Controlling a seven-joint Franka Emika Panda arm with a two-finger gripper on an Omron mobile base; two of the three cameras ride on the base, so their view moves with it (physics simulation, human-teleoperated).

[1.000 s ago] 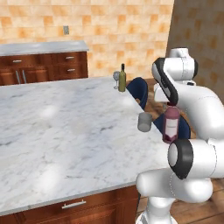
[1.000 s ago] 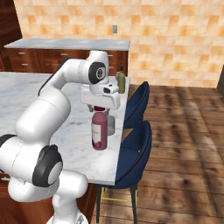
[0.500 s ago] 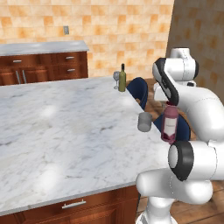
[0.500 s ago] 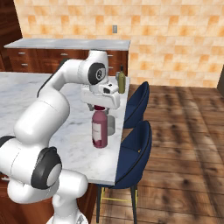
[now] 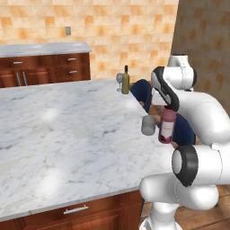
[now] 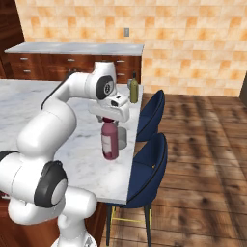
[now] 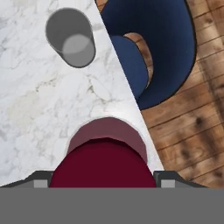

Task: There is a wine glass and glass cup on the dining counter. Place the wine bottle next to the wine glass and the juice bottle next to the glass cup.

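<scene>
My gripper (image 5: 167,109) (image 6: 110,119) (image 7: 103,181) is shut on the maroon cap of the juice bottle (image 5: 167,128) (image 6: 110,142) (image 7: 105,162). The bottle hangs upright at the right edge of the dining counter (image 5: 67,130) (image 6: 87,159) (image 7: 35,100); whether its base touches the marble I cannot tell. The glass cup (image 5: 148,126) (image 6: 122,137) (image 7: 72,37) stands just beside the bottle, apart from it. At the counter's far right corner the olive wine bottle (image 5: 126,81) (image 6: 133,90) stands close to the wine glass (image 5: 119,80).
Two blue stools (image 6: 149,116) (image 6: 144,169) (image 7: 148,52) are tucked along the counter's right edge over the wooden floor. A back worktop with wooden drawers (image 5: 45,67) runs along the tiled wall. The counter's broad left part (image 5: 45,148) is bare marble.
My gripper has carried the juice bottle a little closer to the glass cup. The cup, wine bottle and wine glass have stayed put.
</scene>
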